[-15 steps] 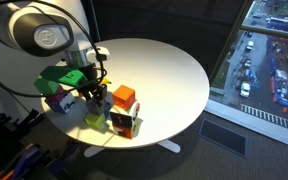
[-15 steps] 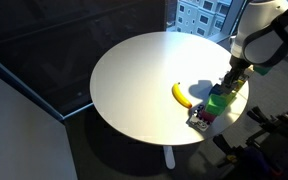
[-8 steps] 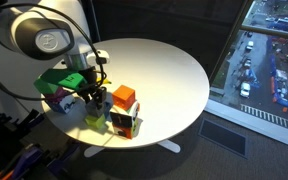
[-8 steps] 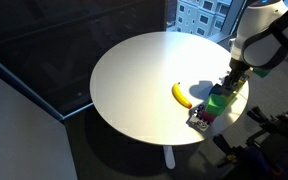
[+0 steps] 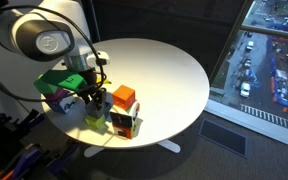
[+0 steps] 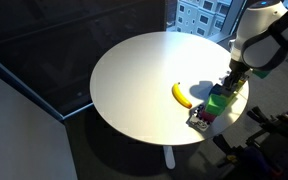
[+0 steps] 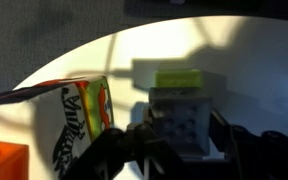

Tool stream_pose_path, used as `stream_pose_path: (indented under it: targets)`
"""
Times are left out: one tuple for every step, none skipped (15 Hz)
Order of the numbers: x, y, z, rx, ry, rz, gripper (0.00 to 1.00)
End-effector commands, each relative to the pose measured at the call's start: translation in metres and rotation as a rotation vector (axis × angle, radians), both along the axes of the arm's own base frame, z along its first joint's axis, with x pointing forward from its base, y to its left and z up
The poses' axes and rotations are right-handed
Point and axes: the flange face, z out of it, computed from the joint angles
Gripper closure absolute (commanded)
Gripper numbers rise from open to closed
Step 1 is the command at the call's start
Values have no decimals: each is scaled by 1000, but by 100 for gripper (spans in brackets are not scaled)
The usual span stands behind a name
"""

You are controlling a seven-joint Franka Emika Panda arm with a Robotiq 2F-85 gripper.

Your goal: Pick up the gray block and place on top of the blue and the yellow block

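Note:
In the wrist view the gray studded block (image 7: 181,120) sits between my gripper's (image 7: 184,138) two dark fingers (image 7: 222,130), which press against its left and right sides. A yellow-green block (image 7: 179,78) lies just under it on the white table (image 7: 244,50). In an exterior view the gripper (image 5: 92,99) is low over the table's edge, with a yellowish block (image 5: 94,118) just below it. In an exterior view the gripper (image 6: 230,82) is down by the green block (image 6: 219,100). I can make out a blue block.
A printed carton (image 7: 84,110) and an orange block (image 7: 4,160) stand close by the gripper. In an exterior view there are a green block (image 5: 56,80), a purple block (image 5: 56,101), an orange block (image 5: 124,96) and the carton (image 5: 124,123). A banana (image 6: 181,94) lies nearer the table's middle.

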Motion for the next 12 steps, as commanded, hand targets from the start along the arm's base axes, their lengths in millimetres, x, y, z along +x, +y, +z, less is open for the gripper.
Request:
stream_pose_path:
  targets:
    - [2, -2, 0, 4, -9, -11, 39]
    - [2, -2, 0, 5, -7, -11, 17]
    - [2, -2, 1, 6, -6, -11, 14]
    - [2, -1, 2, 7, -4, -11, 13]
    - [2, -1, 4, 9, -2, -11, 6]
    - [1, -1, 7, 8, -1, -12, 1]
    - [1, 0, 9, 10, 0, -11, 0]
    - [0, 0, 12, 8, -1, -14, 0]
    - [0, 1, 15, 9, 0, -12, 0]
    - [0, 1, 19, 7, -2, -15, 0]
    - [0, 2, 25, 6, -5, -16, 0]
    - [0, 3, 29, 5, -9, -18, 0]
